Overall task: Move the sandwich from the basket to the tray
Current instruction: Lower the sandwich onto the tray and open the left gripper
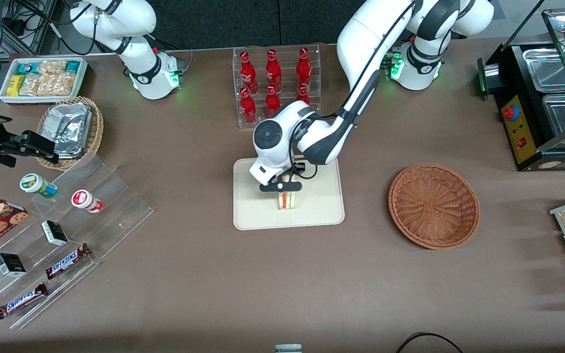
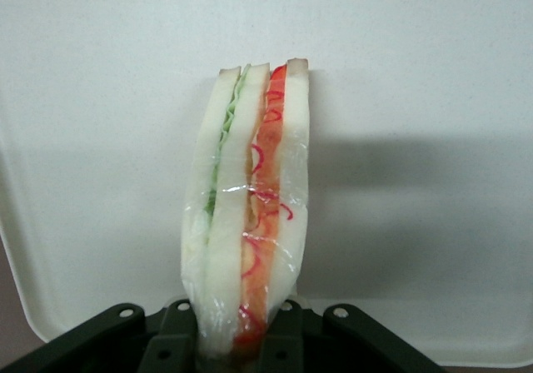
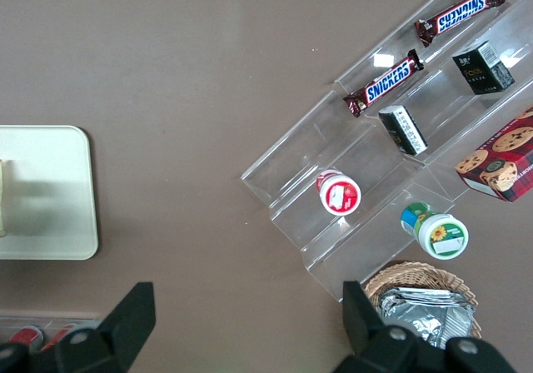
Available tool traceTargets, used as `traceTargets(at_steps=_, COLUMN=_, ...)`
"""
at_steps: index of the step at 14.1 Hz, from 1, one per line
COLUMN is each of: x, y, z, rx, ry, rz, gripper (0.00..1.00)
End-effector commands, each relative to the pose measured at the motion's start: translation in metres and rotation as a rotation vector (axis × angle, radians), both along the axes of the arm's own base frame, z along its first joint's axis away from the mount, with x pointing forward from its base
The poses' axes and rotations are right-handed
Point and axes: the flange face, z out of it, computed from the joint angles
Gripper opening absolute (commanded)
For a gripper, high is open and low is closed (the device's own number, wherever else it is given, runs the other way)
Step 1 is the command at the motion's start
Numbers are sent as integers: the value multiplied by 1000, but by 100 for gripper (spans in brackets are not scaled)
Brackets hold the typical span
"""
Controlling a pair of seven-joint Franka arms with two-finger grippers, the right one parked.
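Already at the release step. Front view: gripper (image 1: 285,192) over the tray (image 1: 321,208), jaws closed on the sandwich (image 1: 287,200), which stands just off tray centre toward 7 o'clock; basket (image 1: 433,205) bare at 3 o'clock. Left wrist view: sandwich (image 2: 248,215) pinched on edge between the fingers (image 2: 171,340), tray (image 2: 416,181) beneath. Next, by judgement: open, lift straight up.

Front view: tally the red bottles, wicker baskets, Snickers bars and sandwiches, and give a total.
Red bottles: 6
Wicker baskets: 2
Snickers bars: 2
Sandwich: 1, over the tray, gripper shut on it
Total: 11
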Motion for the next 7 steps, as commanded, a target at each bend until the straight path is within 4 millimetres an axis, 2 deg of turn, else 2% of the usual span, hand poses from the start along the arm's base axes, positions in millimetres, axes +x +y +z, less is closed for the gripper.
traceTargets(at_steps=1, x=0, y=-6, z=1, rx=17, ry=-10, rz=20, gripper=0)
traceTargets(at_steps=7, x=-1, y=-5, z=-7, rx=30, ry=-7, rz=43, gripper=0)
